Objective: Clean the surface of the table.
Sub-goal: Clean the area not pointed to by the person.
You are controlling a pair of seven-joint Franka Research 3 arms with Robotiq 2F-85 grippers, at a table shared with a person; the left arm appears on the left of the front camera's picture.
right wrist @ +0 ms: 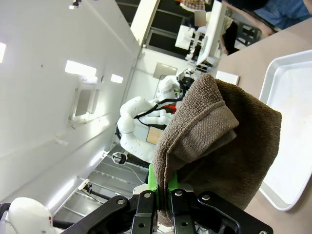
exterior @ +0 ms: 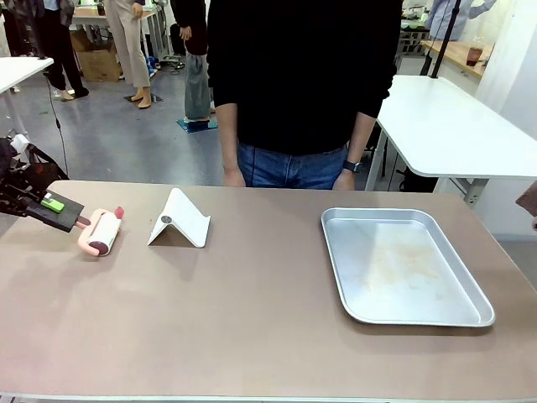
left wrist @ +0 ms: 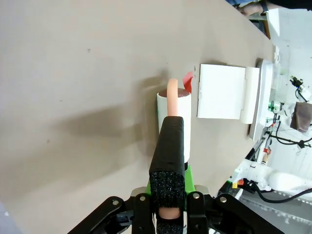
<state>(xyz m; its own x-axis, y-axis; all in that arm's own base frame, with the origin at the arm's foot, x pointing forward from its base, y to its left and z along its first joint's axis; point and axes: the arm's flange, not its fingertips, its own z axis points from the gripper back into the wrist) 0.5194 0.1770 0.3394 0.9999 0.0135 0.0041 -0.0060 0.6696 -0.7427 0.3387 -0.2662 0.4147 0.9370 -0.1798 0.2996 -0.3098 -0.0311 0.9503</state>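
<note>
I am holding the lint roller (exterior: 101, 232) in my left pincer (left wrist: 168, 207), its black foam-padded fingers clamping narrowly on the pink handle. I judge that this spongy padding is giving me a firm, non-slip hold. The roller's white paper drum is sitting low at the left end of the matte tan-brown surface (exterior: 252, 319), just beside a white folded stand (exterior: 179, 220); whether the drum is touching, I cannot tell. My right pincer (right wrist: 163, 204) is pinching a brown terry cloth (right wrist: 219, 141), its looped pile bunching thickly above the green pads. It is hanging at the right end, beside the shallow, shiny metal tray (exterior: 394, 269). I am reading this as roller for lint, cloth for wiping. A person (exterior: 302, 84) is standing at the far edge.
</note>
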